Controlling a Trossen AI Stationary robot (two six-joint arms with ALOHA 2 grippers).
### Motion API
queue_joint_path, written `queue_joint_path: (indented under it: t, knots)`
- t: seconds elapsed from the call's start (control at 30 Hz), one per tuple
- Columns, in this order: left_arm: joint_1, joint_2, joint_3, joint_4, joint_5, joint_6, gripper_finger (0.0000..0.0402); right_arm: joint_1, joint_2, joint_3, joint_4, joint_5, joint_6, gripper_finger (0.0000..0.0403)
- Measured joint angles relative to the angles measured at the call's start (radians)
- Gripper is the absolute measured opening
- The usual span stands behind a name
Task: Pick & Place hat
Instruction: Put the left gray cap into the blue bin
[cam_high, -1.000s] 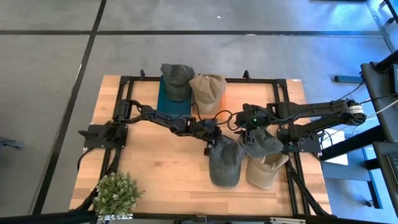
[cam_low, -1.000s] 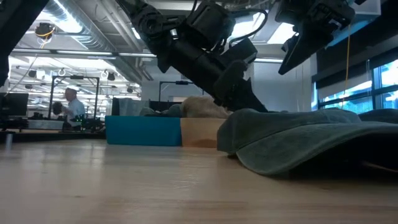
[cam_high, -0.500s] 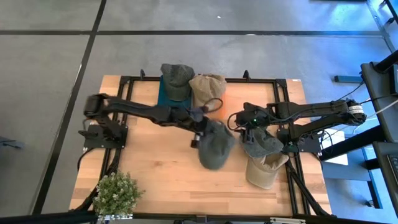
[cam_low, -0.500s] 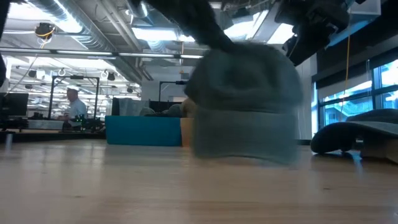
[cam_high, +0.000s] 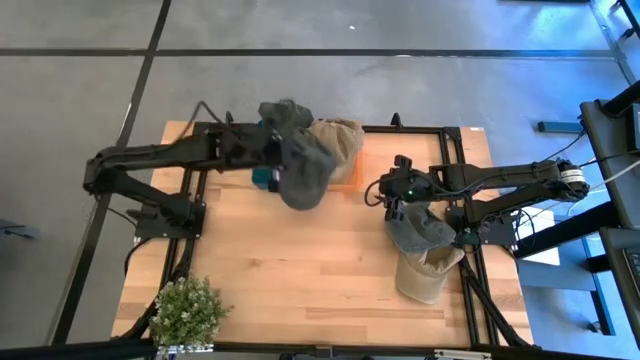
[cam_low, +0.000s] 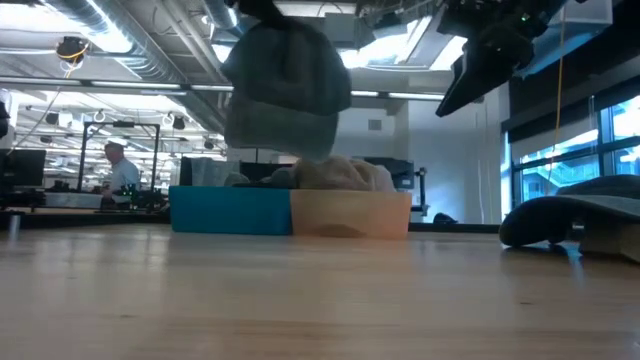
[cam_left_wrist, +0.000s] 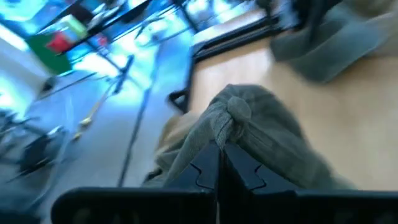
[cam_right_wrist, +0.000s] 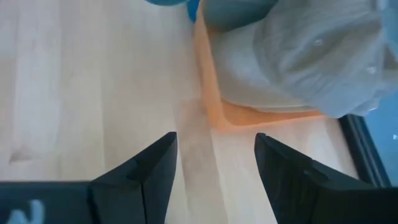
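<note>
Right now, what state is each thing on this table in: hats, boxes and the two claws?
Left gripper: shut on the carried hat.
Carried hat: lifted, hanging above the boxes.
Right gripper: open, empty, above bare wood by the orange box.
Teal box: holds a grey hat.
Orange box: holds a tan hat.
Grey hat on the right: lying on another tan hat.
Plant: upright at the table's corner.

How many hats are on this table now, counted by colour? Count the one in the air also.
Grey hats: 3: held hat in the left gripper, back grey hat over the teal box, right grey hat.
Tan hats: 2: back tan hat on the orange box, right tan hat.
Total: 5 hats.
</note>
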Motion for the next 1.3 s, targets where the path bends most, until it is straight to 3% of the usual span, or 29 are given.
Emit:
queue_joint_path:
  t: [0.13, 0.33, 0.6, 0.8, 1.03, 1.3]
  knots:
    - [0.111, -0.028, 0.000, -0.050, 0.007, 0.058, 0.0004, 0.000, 0.000, 0.000, 0.010, 0.009, 0.000, 0.0216]
    - [0.291, -0.028, 0.000, -0.110, 0.164, 0.097, 0.0004, 0.000, 0.000, 0.000, 0.013, 0.011, -0.001, 0.0216]
    - [0.432, 0.079, 0.000, -0.102, 0.277, 0.071, 0.0004, -0.001, 0.000, 0.000, 0.014, 0.027, 0.005, 0.0216]
    - [0.465, 0.191, 0.000, -0.080, 0.195, 0.100, 0.0003, -0.001, 0.000, 0.000, 0.014, 0.027, 0.005, 0.0216]
    - [0.468, 0.309, 0.000, 0.058, 0.000, 0.151, 0.0003, -0.001, 0.000, 0.000, 0.013, 0.026, 0.005, 0.0216]
    - [0.489, 0.407, 0.000, 0.085, -0.070, 0.089, 0.0020, -0.001, 0.000, 0.000, 0.012, 0.024, 0.004, 0.0216]
